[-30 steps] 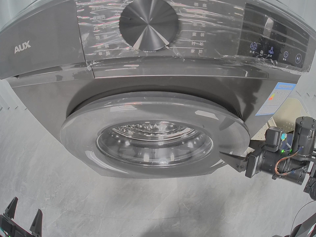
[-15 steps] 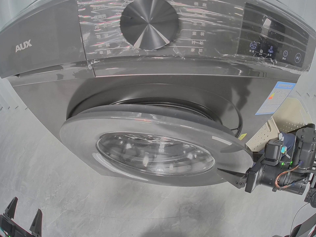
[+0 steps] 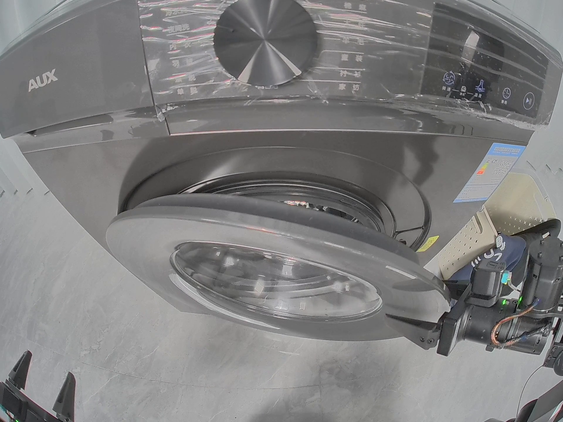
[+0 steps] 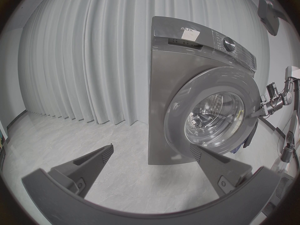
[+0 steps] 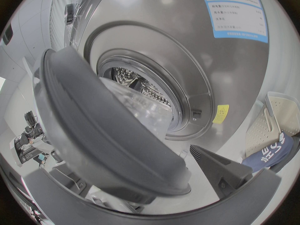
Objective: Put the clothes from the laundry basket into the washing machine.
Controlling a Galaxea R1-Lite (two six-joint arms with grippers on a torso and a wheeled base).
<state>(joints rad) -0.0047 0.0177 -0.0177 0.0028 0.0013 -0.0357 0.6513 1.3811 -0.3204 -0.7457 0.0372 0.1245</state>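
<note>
We have the washing machine (image 3: 76, 165) straight ahead, close up. Its round door (image 3: 146, 230) is part open: the edge on our left sits near the front panel and the free edge on our right stands well off it. Through the gap we see the steel drum (image 3: 305, 197). The right gripper (image 3: 417, 328) is at the door's free edge, low on the right side. Its fingers (image 5: 218, 169) are spread wide and straddle the door rim, one on the inner side and the other hidden behind the door. In the head view one fingertip meets the rim, and the fingers are not clamped on it. The left gripper (image 3: 41, 382) is low on our left over the grey floor (image 3: 176, 335), well apart from the machine, fingers wide, holding nothing. The cream perforated laundry basket (image 3: 516, 200) is just right of the machine, behind the right arm. A navy garment (image 3: 504, 256) with white print lies in the basket, hanging at its rim. A pale curtain (image 4: 78, 63) hangs behind the machine.
</note>
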